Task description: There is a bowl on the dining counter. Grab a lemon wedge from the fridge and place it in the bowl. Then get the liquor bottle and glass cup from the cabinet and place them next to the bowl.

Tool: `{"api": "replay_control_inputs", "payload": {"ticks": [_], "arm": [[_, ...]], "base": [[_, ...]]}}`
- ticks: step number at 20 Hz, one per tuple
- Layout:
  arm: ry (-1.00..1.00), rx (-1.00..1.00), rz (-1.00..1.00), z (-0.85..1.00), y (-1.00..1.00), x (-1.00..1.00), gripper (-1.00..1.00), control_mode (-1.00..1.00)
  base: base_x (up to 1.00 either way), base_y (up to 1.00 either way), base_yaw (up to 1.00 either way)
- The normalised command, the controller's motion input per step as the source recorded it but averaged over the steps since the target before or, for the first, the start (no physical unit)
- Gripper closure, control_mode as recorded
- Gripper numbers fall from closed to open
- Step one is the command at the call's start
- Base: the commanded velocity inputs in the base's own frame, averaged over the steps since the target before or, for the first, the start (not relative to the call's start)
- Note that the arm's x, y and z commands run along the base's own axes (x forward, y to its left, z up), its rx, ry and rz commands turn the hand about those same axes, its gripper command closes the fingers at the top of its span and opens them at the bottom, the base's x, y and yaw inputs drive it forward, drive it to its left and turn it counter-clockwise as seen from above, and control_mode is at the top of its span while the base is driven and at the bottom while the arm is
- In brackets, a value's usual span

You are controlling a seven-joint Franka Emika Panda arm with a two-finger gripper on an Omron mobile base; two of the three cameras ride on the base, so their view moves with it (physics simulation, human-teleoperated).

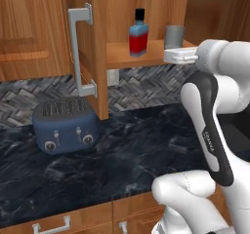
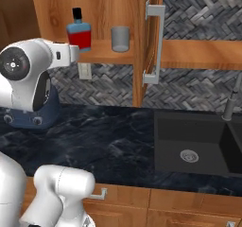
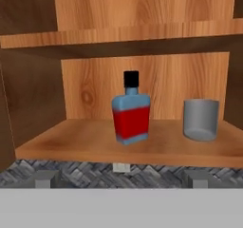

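The liquor bottle (image 3: 131, 110), blue with a red label and a black cap, stands upright on the lower shelf of the open wooden cabinet (image 3: 118, 146). To its right on the same shelf stands the glass cup (image 3: 200, 119), a short grey tumbler. My gripper (image 3: 121, 179) is open, its fingertips (image 3: 45, 178) wide apart, level with the shelf's front edge and well short of the bottle. From the base views the bottle (image 1: 138, 33) (image 2: 79, 32) and cup (image 1: 174, 37) (image 2: 120, 38) sit just beyond my white hand (image 1: 179, 56). The bowl, lemon wedge, fridge and dining counter are out of view.
The cabinet doors stand swung open, one to each side, with grey bar handles (image 1: 78, 50). A dark blue toaster (image 1: 66, 126) sits on the black marbled counter (image 1: 146, 150) below. A sink (image 2: 189, 145) with a faucet (image 2: 231, 103) lies to the right.
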Motion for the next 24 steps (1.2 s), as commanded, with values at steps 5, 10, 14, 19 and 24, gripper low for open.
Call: {"api": "replay_control_inputs", "payload": {"ticks": [5,10,14,19,24], "arm": [[-0.07,0.00,0.00,0.37,0.01,0.00,-1.00,-1.00],[-0.01,0.00,0.00,0.25,0.05,0.17,-1.00,-1.00],[0.00,0.00,0.00,0.16,0.05,0.42,-1.00,-1.00],[0.00,0.00,0.00,0.04,0.00,0.53,-1.00,-1.00],[0.00,0.00,0.00,0.14,0.00,0.61,-1.00,-1.00]], "base": [[0.00,0.00,0.00],[0.00,0.00,0.00],[0.00,0.00,0.00],[0.00,0.00,0.00],[0.00,0.00,0.00]]}}
